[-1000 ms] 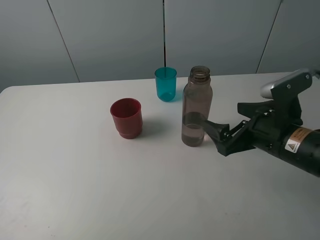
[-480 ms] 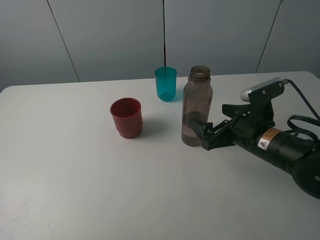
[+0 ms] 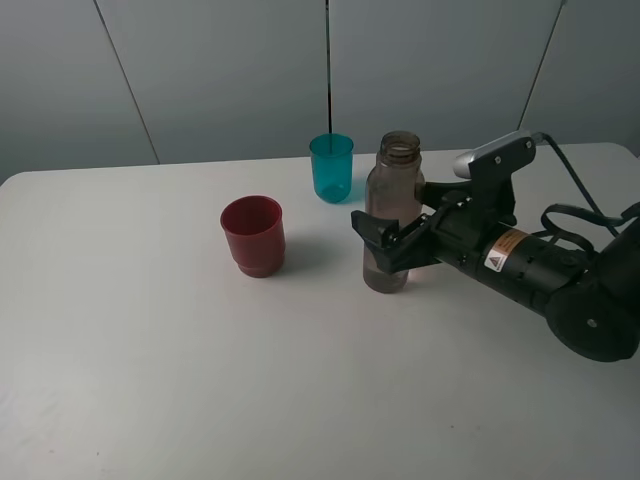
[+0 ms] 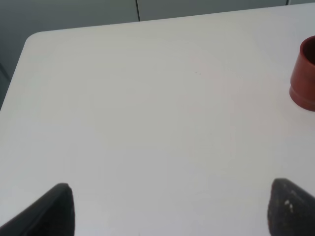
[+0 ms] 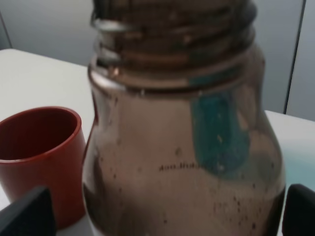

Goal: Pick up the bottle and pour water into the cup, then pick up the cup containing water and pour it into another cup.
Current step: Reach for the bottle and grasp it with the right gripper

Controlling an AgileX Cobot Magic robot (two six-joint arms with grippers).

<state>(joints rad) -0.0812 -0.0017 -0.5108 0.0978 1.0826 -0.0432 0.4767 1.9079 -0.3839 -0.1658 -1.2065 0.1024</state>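
R pincer (image 3: 373, 242) straddles bottle (image 3: 396, 190); teal cup (image 3: 331, 168) behind, red cup (image 3: 252, 235) near.

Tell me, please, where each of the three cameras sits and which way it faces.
Exterior high: mounted high, looking down at the white table, squat opaque red cup, translucent teal tumbler and tall smoky see-through bottle; the right gripper straddles the bottle.
Left wrist: on the left arm, facing the bare table; open left gripper tips, red cup at the edge.
Right wrist: close to the bottle, between open fingertips.
All views share the red cup.
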